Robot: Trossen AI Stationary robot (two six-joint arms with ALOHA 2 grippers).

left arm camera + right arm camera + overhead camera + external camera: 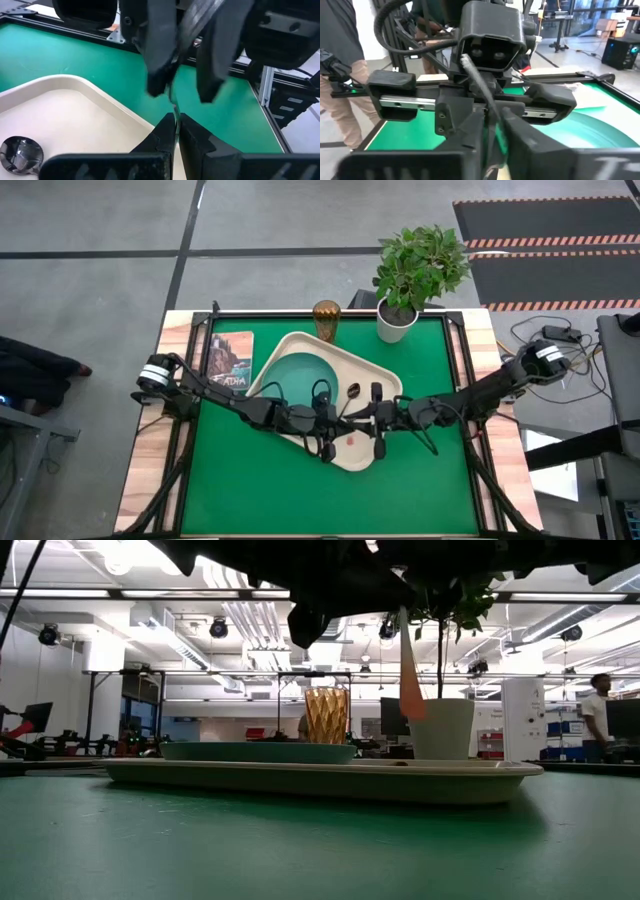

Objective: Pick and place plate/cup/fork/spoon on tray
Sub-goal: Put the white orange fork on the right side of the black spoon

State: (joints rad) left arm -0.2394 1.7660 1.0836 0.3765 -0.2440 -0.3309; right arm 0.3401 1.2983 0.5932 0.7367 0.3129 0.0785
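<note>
The cream tray (300, 340) lies mid-table with the teal plate (295, 370) on its far left part and the dark spoon (352, 389) lying on its floor; its bowl (20, 152) shows in the left wrist view. The amber cup (326, 318) stands on the table beyond the tray. My two grippers face each other above the tray's near right part. Between them hangs the fork, its red-pink handle (410, 680) pointing down. My left gripper (177, 122) is shut on it. My right gripper (184, 87) has its fingers around the fork's upper end. My left gripper pinches the fork's thin metal neck (173, 102) between its two fingertips, coming nearly level from the table's left. The fork stands about upright, clear of the tray, with its handle below the fingers. My right gripper comes level from the table's right. Its fingers (160, 75) stand on either side of the fork's grey upper end (189, 35), above the left gripper's hold. How far back the fork reaches does not show.
A white pot with a green plant (397, 320) stands at the far edge, right of the cup. A picture-covered book (230, 360) lies left of the tray. Bare green mat lies along the near edge. A person (598, 700) stands in the room behind.
</note>
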